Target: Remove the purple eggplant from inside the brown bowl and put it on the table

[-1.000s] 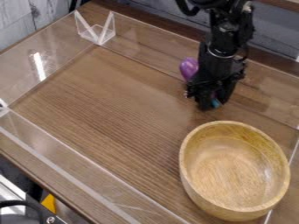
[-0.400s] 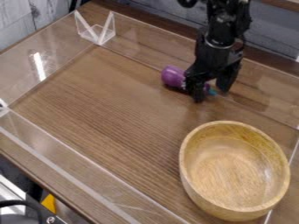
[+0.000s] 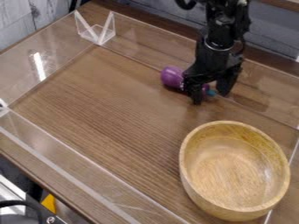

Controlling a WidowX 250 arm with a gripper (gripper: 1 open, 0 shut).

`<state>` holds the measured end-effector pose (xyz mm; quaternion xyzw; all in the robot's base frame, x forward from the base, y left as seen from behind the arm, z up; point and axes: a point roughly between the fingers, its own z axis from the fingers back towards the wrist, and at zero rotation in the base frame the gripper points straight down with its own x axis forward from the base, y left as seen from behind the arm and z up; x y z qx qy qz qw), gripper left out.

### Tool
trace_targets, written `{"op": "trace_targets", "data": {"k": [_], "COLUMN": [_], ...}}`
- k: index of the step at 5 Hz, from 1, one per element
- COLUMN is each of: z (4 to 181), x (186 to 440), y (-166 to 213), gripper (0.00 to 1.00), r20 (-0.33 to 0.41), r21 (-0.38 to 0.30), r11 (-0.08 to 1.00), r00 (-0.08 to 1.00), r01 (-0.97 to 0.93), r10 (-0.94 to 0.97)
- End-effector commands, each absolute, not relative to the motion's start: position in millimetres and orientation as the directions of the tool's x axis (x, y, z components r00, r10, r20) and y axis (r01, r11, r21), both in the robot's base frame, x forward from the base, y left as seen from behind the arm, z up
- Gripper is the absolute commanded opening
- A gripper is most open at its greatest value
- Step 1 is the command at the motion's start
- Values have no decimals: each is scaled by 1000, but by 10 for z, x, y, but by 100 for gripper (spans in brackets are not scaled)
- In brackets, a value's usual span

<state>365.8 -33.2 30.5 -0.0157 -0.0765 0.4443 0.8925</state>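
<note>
The purple eggplant (image 3: 174, 78) lies on the table (image 3: 117, 122) at the back right, well outside the brown bowl (image 3: 235, 169). The bowl stands empty at the front right. My black gripper (image 3: 207, 88) hangs over the eggplant's right end, fingers pointing down and spread open, with that end between them. The arm partly hides the eggplant's right end.
Clear acrylic walls (image 3: 52, 61) edge the tabletop on the left, back and front. A small clear acrylic stand (image 3: 96, 29) sits at the back left corner. Bare wood stretches across the middle and left.
The gripper was shut on the eggplant a second ago; it has opened and let it go. The eggplant now lies on the table partly beneath the gripper.
</note>
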Motion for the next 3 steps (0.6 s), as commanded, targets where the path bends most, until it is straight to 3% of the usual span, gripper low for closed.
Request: {"op": "trace_targets", "data": {"k": [1,3], "z": [526,447], "x": [3757,3674], "y": [-346,-281], "gripper": [100,100], "r20": [160,170], "r21": [-149,-139], "r11": [684,670], "r00": [665,649], "r01": [-714,-729], "r10": [730,742]}}
